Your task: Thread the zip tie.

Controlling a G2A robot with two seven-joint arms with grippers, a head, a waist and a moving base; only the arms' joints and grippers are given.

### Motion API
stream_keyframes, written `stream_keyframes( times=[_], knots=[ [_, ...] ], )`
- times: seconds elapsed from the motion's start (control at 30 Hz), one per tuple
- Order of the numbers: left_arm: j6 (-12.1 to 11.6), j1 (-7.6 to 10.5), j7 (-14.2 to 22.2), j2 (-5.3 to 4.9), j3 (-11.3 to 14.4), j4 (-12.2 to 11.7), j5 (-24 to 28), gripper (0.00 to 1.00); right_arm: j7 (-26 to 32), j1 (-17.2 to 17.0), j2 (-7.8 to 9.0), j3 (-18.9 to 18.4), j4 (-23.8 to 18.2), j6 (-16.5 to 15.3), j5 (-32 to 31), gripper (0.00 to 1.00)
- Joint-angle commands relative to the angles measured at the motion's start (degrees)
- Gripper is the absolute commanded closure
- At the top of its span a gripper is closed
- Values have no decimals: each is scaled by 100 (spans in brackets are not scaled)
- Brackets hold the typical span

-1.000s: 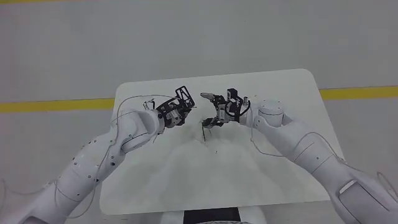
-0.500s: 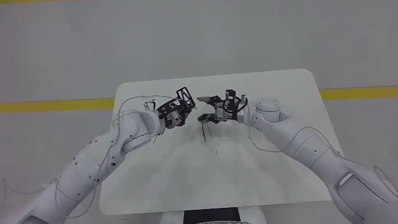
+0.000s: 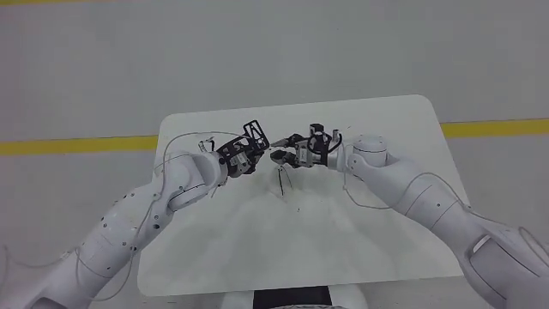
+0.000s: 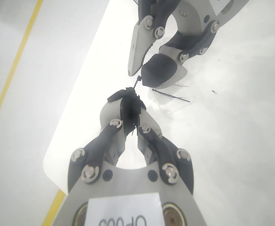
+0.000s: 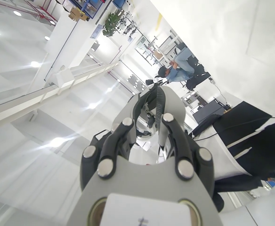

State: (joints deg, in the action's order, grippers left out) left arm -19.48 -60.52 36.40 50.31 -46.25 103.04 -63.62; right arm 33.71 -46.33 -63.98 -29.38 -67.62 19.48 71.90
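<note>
My left gripper (image 4: 128,95) (image 3: 257,141) is shut on a thin black zip tie (image 4: 137,81), whose short end pokes out beyond the fingertips. My right gripper (image 4: 137,77) (image 3: 279,154) faces it tip to tip, well above the white table (image 3: 386,223). Its jaws stand a narrow gap apart, and the zip tie's end lies right at that gap. In the right wrist view, my right gripper (image 5: 158,86) points up toward the room, and the zip tie is hidden behind its fingers.
A second black zip tie (image 4: 171,97) (image 3: 281,182) lies flat on the table just below the two grippers. The table's rounded far edge (image 4: 81,71) runs close beside the left gripper. A yellow floor line (image 3: 77,146) passes behind the table.
My right gripper has moved left toward the left gripper and its jaws have narrowed from wide apart to a small gap. The left gripper has kept still with the zip tie.
</note>
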Motion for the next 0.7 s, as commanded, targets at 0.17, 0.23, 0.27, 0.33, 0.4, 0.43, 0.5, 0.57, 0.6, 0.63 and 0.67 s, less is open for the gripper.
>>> stream_keyframes(
  times=[0.17,0.23,0.27,0.33,0.4,0.43,0.5,0.57,0.6,0.63,0.67],
  knots=[
    [0,0,0,0,0,0,0,100,11,23,85,31,-152,0,59,78],
    [0,0,0,0,0,0,0,100,25,16,106,34,-183,0,82,80],
    [0,0,0,0,0,0,0,100,31,11,119,37,-199,0,101,81],
    [0,0,0,0,0,0,0,100,25,7,136,46,-221,0,118,85],
    [0,0,0,0,0,0,0,100,10,6,151,60,-245,0,134,89],
    [0,0,0,0,0,0,0,100,4,7,156,66,-253,0,143,90],
    [0,0,0,0,0,0,0,100,-6,14,166,82,-269,0,162,90],
    [0,0,0,0,0,0,0,100,-14,21,171,100,-271,0,180,90],
    [0,0,0,0,0,0,0,100,-18,26,171,111,-266,0,187,89],
    [0,0,0,0,0,0,0,100,-25,34,170,127,-256,0,194,89],
    [0,0,0,0,0,0,0,100,-28,41,168,138,-250,0,202,89]
  ],
)
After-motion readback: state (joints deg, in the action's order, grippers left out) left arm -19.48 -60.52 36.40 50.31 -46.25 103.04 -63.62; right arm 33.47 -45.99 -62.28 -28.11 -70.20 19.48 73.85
